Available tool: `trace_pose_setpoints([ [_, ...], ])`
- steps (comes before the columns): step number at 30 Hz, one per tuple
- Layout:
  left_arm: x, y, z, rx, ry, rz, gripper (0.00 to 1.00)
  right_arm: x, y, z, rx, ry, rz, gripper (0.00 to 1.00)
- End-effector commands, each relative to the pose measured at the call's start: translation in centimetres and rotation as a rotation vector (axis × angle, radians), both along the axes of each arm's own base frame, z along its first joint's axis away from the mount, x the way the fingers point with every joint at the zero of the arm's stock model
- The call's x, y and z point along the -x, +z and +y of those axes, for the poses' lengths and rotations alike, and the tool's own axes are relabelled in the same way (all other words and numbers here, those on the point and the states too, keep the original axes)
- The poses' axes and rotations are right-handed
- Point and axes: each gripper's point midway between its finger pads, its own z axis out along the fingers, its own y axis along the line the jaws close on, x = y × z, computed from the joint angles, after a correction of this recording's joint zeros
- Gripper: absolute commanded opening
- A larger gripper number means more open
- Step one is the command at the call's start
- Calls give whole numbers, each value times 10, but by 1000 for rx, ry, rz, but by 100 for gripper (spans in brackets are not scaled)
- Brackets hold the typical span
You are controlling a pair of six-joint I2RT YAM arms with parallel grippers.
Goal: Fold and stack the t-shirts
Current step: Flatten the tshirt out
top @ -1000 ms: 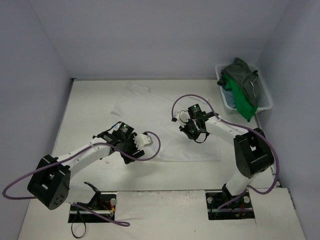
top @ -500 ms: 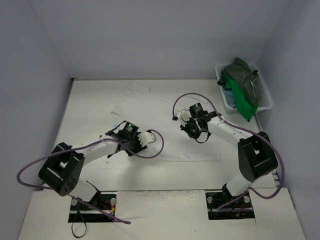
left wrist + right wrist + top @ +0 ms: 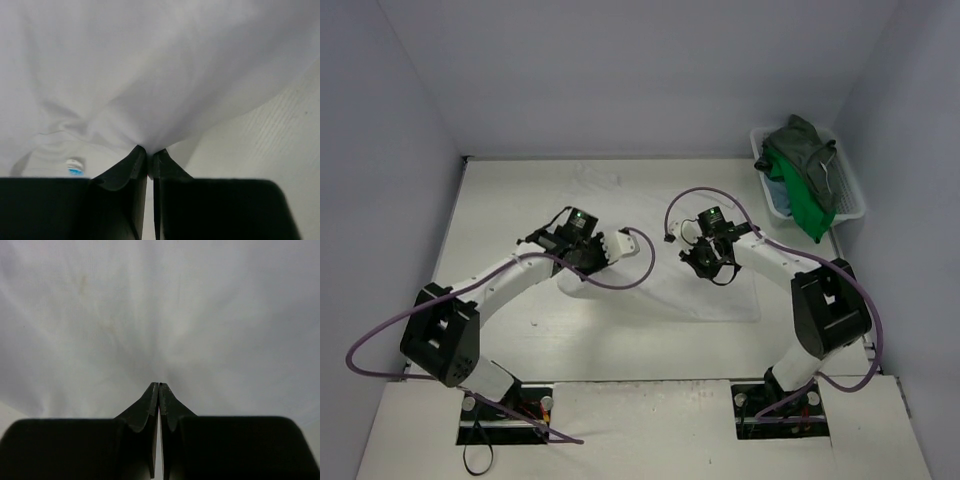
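Stock on white table point(image 3: 500, 210):
- White cloth t-shirt point(image 3: 665, 285): spread at table centre.
- Left gripper point(image 3: 149, 150): fingers pinched on its left edge, cloth bunched at tips.
- Right gripper point(image 3: 159, 385): fingers pressed together, clamped on its fabric, creases radiating.
- Dark grey-green t-shirt point(image 3: 805, 148), bright green t-shirt point(image 3: 802, 205), teal-blue t-shirt point(image 3: 777, 190): heaped in white plastic mesh basket point(image 3: 856, 200), far right corner.

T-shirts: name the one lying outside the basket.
The white shirt, spread on the table. The grey-green shirt, green shirt and blue shirt are all heaped in the basket.
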Motion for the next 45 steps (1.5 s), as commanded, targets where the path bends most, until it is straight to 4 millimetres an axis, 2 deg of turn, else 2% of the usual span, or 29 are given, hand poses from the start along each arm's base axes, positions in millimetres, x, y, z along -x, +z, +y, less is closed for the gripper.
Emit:
trace_pose_setpoints([
  [1,-31,32,-8,31,-36,-47,4,-10,7,7,-32,1,-26,0],
  [3,-50,39,-11,30,-23,-70,7,-11,6,8,-31,2,-24,0],
  [4,-63,26,-3,-14,14,-70,8,-11,5,8,-32,2,-21,0],
  [5,-78,25,-6,-17,35,-115,8,-12,4,9,-33,1,-19,0],
  [6,-87,13,-2,-39,52,-103,11,-12,5,8,-32,0,-21,0],
  [7,-92,8,0,-49,60,-98,18,-12,5,9,-32,2,-21,0],
  [8,-94,1,0,-57,70,-80,31,-11,4,8,-31,-2,-17,0],
  [9,-94,-14,1,-77,75,-42,38,-12,5,8,-31,0,-21,0],
  [10,-95,-18,0,-83,79,-31,44,-11,6,8,-31,-1,-24,0],
  [12,-95,-33,1,-101,106,-7,55,-10,6,8,-32,1,-24,0],
  [13,-105,-31,0,-90,126,-45,55,-9,6,8,-33,0,-22,0],
  [14,-112,-31,6,-113,172,-78,56,-9,6,8,-34,2,-22,0],
  [17,-135,-19,16,-120,274,-193,56,-8,3,9,-37,2,-11,0],
  [20,-146,12,19,-84,322,-300,56,-6,2,10,-39,5,-5,0],
  [21,-148,28,23,-75,347,-344,56,-6,2,10,-39,5,-6,0],
  [23,-149,42,26,-69,357,-377,56,-5,2,10,-40,6,-5,0],
  [24,-150,57,28,-55,375,-406,57,-5,2,11,-43,7,-6,0],
  [25,-146,60,29,-56,374,-396,57,-4,3,12,-47,7,-3,0],
  [27,-143,81,30,-28,383,-424,57,-4,3,12,-50,9,-4,0],
  [30,-129,102,28,35,385,-420,61,-3,2,13,-47,14,-2,0],
  [32,-118,107,24,72,367,-404,61,-2,2,14,-48,16,0,0],
  [33,-106,108,20,96,341,-394,62,-3,3,13,-47,17,-4,0],
  [35,-91,103,14,128,299,-364,62,-3,3,14,-48,17,-5,0],
  [37,-71,88,11,130,256,-347,63,-2,3,14,-49,19,-4,0],
  [39,-60,80,11,113,221,-370,63,-2,4,15,-52,20,-5,0],
  [40,-50,61,9,95,195,-364,63,-2,3,16,-52,20,-4,0],
  [42,-44,51,10,74,168,-378,63,-2,2,15,-49,18,1,0],
  [43,-35,34,11,52,148,-354,63,-2,3,15,-49,18,0,0],
  [45,-30,20,7,38,111,-359,63,-1,1,16,-46,20,5,0],
])
